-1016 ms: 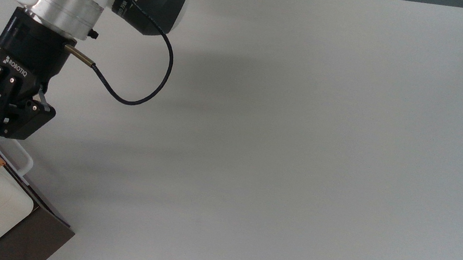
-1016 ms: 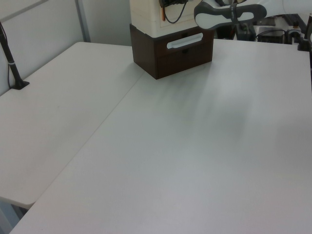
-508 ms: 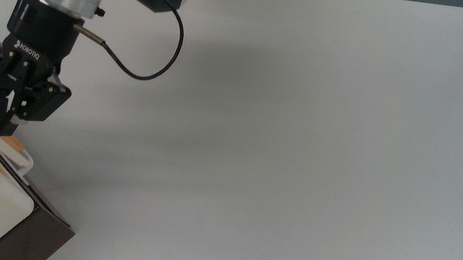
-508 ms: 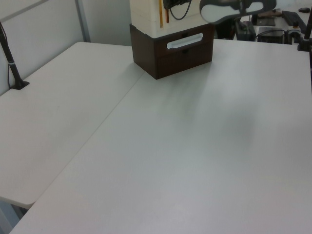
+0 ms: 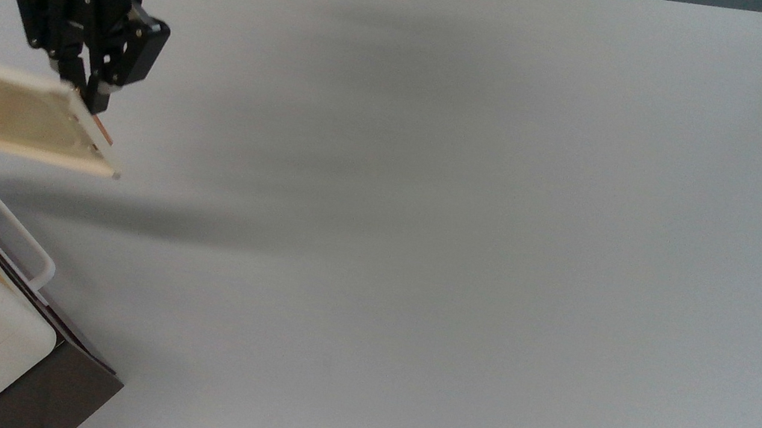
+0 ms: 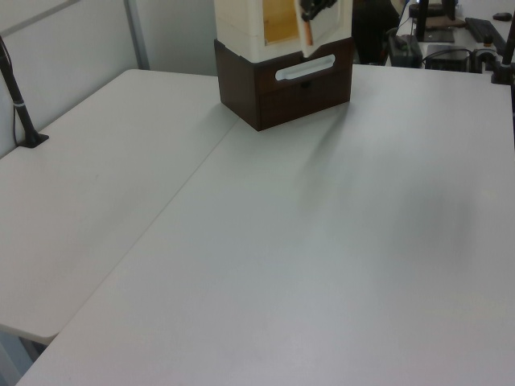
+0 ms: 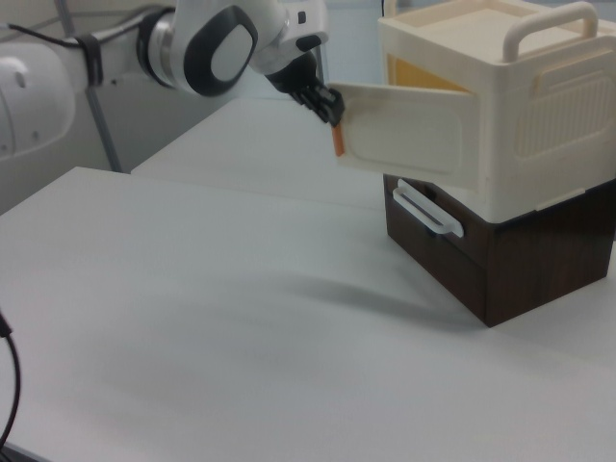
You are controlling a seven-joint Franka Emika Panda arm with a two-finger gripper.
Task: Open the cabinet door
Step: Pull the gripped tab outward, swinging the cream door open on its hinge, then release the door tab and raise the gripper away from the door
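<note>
The flat cream-white plastic cabinet door (image 7: pixel 409 130), copper strip at its free edge, stands swung wide from the cream cabinet box (image 7: pixel 520 106). The black tool (image 5: pixel 90 96) pinches that edge; pulling off the hinge's arc could slip the grip or drag the box across the white counter (image 5: pixel 465 257).

1. The cabinet door (image 5: pixel 3 116) has been swung wide open, out from the cabinet front toward the top view's upper left, where earlier it was shut and then only ajar.
2. The gripper (image 5: pixel 87 96) has been carried up the top view with the door's copper-edged free end, and stays clamped on it.
3. In the left view, the yellow interior (image 6: pixel 279 21) has been exposed where the door front was.
</note>
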